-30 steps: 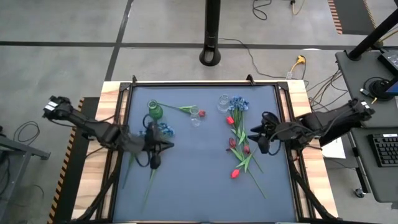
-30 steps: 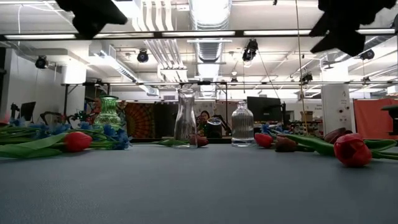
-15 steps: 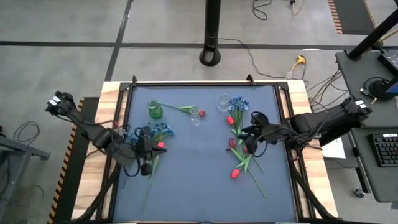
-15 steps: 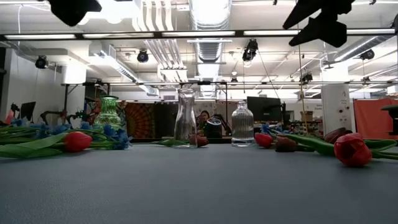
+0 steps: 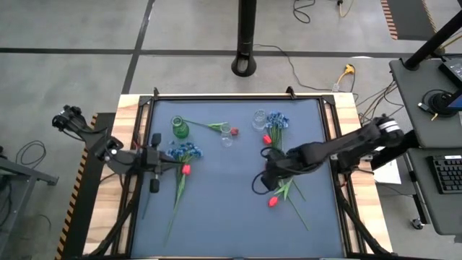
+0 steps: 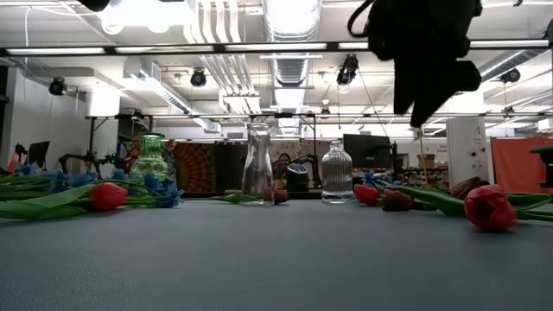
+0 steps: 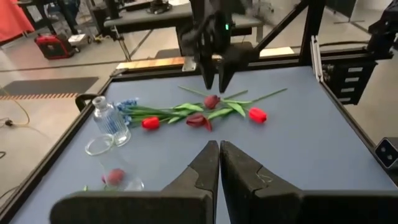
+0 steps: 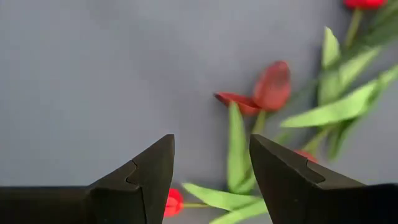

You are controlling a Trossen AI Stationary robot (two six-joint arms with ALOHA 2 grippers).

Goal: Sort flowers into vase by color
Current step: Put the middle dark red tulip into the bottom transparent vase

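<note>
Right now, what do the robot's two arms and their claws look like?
Both arms are dark, nearly black, jointed links with thin cables along them. The left claw has two black, wedge-shaped fingers tapering to points. The right claw has the same angular black fingers, each with a small notch along its edge.

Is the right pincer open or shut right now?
Open. In its wrist view the right pincer shows a clear gap between its fingers, with nothing held, above the red tulips.

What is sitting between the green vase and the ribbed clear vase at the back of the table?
In the low view, a tall clear bottle stands between the green vase and the ribbed clear vase, with a red flower lying at its base.
</note>
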